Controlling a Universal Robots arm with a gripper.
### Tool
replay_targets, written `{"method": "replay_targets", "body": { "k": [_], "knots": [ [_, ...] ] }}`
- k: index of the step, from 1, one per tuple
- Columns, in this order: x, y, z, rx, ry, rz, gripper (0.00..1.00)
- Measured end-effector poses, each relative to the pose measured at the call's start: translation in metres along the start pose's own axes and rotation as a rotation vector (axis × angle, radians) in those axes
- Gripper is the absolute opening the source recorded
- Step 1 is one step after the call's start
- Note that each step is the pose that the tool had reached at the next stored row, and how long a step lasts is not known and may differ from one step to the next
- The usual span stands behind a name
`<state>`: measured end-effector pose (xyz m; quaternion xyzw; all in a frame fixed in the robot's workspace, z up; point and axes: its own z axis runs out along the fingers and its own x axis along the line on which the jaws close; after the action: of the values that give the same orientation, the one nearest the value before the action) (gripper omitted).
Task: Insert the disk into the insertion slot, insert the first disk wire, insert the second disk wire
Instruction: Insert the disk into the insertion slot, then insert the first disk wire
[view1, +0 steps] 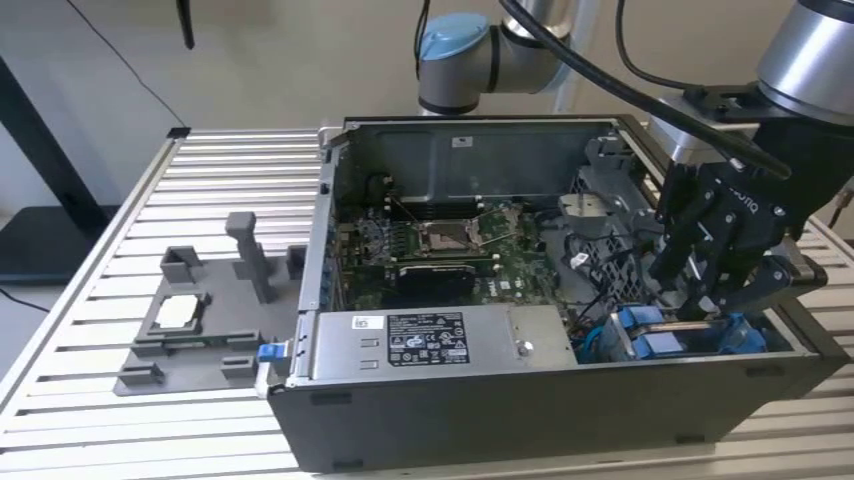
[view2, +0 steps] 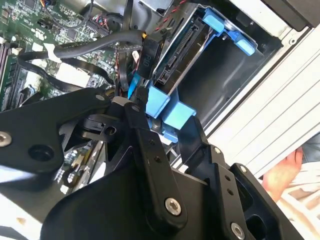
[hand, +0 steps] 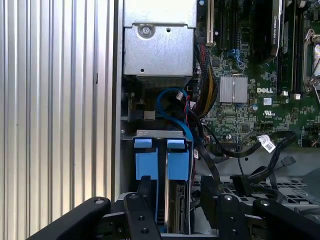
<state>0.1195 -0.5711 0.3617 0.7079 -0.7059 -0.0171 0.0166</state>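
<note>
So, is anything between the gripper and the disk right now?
Nothing visible. The gripper sits right at the disk, by its blue carrier, in the insertion slot; black cables lie beside it, on the motherboard side.

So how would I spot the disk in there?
Look at the open dark grey PC case, then its near corner on the exterior view's right, under the black gripper. The disk stands on edge there; unlike the grey labelled box beside it, it wears a bright blue plastic frame.
</note>
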Motion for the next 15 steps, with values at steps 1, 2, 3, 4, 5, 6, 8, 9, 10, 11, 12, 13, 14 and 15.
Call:
{"method": "replay_targets", "body": {
  "k": [1, 2, 3, 4, 5, 6, 8, 9, 10, 11, 12, 13, 14, 15],
  "knots": [
    [0.0000, 0.0000, -0.0004, 0.0000, -0.0001, 0.000, 0.53],
    [0.0000, 0.0001, -0.0013, 0.0000, 0.0001, 0.000, 0.53],
    [0.0000, 0.0001, -0.0027, 0.0000, 0.0001, 0.000, 0.53],
    [0.0000, 0.0002, -0.0044, 0.0000, 0.0000, 0.000, 0.53],
    [-0.0001, 0.0003, -0.0064, 0.0000, 0.0001, 0.000, 0.53],
    [-0.0001, 0.0004, -0.0083, 0.0000, 0.0002, 0.000, 0.53],
    [-0.0001, 0.0006, -0.0126, 0.0000, 0.0003, 0.000, 0.53],
    [-0.0002, 0.0007, -0.0148, 0.0000, 0.0002, 0.000, 0.53],
    [-0.0003, 0.0008, -0.0171, 0.0000, 0.0001, 0.000, 0.53],
    [-0.0005, 0.0009, -0.0195, 0.0000, 0.0001, 0.000, 0.53],
    [-0.0006, 0.0010, -0.0215, 0.0000, 0.0001, 0.000, 0.53],
    [-0.0009, 0.0011, -0.0234, 0.0000, 0.0002, 0.000, 0.53],
    [-0.0013, 0.0012, -0.0248, 0.0000, 0.0002, 0.000, 0.53],
    [-0.0016, 0.0012, -0.0259, 0.0003, 0.0001, 0.000, 0.53]
  ]
}}
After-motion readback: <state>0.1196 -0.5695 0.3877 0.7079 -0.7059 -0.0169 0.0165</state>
